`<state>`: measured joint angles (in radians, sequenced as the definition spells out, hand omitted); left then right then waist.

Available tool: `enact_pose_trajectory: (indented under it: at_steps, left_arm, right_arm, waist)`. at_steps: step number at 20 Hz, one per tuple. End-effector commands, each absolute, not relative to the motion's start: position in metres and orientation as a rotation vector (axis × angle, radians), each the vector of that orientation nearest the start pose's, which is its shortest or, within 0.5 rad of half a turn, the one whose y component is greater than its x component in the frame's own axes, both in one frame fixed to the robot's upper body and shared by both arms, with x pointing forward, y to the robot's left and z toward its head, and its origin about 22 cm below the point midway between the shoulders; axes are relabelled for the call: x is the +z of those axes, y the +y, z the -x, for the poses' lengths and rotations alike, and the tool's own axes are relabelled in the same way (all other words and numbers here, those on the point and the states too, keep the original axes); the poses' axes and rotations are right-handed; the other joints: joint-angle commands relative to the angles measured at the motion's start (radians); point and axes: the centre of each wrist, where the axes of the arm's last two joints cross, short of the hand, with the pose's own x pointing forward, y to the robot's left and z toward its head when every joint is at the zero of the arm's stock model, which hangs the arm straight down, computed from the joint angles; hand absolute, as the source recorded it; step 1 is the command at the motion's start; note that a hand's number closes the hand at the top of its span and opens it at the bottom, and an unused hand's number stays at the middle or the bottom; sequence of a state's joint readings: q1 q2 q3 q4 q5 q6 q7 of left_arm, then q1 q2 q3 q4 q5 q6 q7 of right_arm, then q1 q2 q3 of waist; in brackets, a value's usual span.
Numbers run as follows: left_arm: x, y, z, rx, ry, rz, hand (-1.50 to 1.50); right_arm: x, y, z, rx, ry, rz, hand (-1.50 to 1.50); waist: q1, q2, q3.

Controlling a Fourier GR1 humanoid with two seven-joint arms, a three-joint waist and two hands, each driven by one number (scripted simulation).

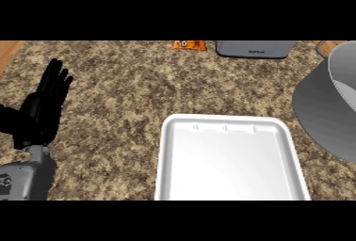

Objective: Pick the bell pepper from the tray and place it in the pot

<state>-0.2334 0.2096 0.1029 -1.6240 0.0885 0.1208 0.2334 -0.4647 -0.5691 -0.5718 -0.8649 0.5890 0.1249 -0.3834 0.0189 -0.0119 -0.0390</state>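
1. As you look down at the counter [132, 94], you see the white tray [230, 162] in the lower middle, with only its bare white floor showing.
2. You cannot see the bell pepper anywhere on the tray, on the counter or in a hand; whether it is in the pot cannot be told.
3. At the right edge stands the grey pot [327, 110], cut by the edge, so you see only part of its wall and rim.
4. Your left hand [45, 110] rests at the left side, fingers straight and pointing up, holding nothing, well apart from the tray.
5. Your right hand does not show.
6. Along the far edge you find an orange packet [189, 44] and a grey flat object [255, 48].
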Motion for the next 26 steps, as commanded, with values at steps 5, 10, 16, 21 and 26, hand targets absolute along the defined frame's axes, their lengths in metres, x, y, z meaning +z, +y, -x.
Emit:
enact_pose_trajectory:
  at_steps: [5,10,16,21,26]
  left_arm:
    - [0.084,0.277,-0.286,0.065,-1.628,-0.193,0.00]
    - [0.085,0.271,-0.289,0.058,-1.624,-0.196,0.00]
    - [0.089,0.281,-0.279,0.059,-1.622,-0.189,0.00]
    - [0.086,0.273,-0.292,0.050,-1.627,-0.184,0.00]
    - [0.094,0.269,-0.293,0.058,-1.633,-0.163,0.00]
  right_arm:
    - [0.064,-0.486,-0.309,0.048,-1.729,0.600,-1.50]
    - [0.081,-0.533,-0.283,-0.043,-1.734,0.579,-1.50]
    - [0.082,-0.587,-0.220,-0.066,-1.755,0.509,-1.50]
    - [0.098,-0.606,-0.204,-0.043,-1.736,0.500,-1.50]
    - [0.099,-0.616,-0.185,-0.023,-1.729,0.508,-1.50]
  waist:
    - [-0.003,0.018,0.042]
    - [-0.001,0.024,0.043]
    - [0.000,0.022,0.044]
    - [0.006,0.028,0.046]
    - [0.004,0.026,0.047]
